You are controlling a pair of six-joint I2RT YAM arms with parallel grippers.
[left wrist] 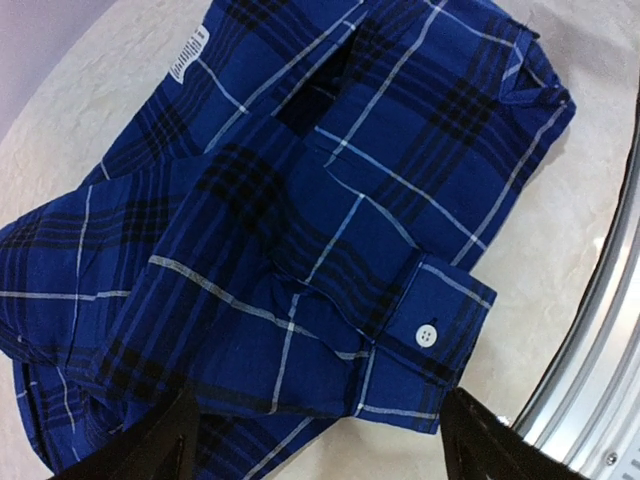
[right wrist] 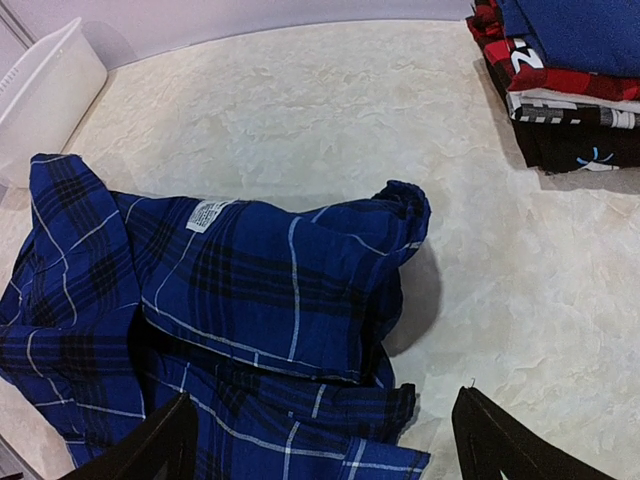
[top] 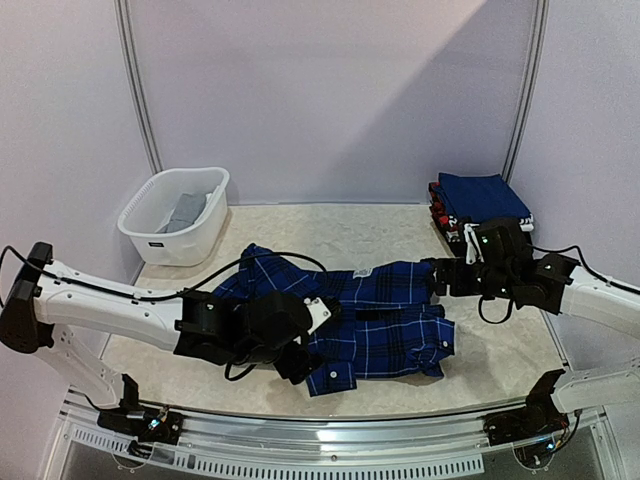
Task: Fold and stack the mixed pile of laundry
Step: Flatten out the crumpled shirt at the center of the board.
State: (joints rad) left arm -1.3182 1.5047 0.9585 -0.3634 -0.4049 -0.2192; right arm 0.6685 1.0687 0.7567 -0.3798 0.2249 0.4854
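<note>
Left arm [top: 110,305] and right arm [top: 600,295]: white tubular links were joined by bulky black joint housings. Thin black cables [top: 110,289] trailed along both, a green light [top: 484,238] glowed on the right wrist, and the fingers [left wrist: 150,450] were black.

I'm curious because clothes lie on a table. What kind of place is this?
Probably a robot practice booth, not a home: plain walls close around one table, with two robot arms over a plaid shirt.
</note>
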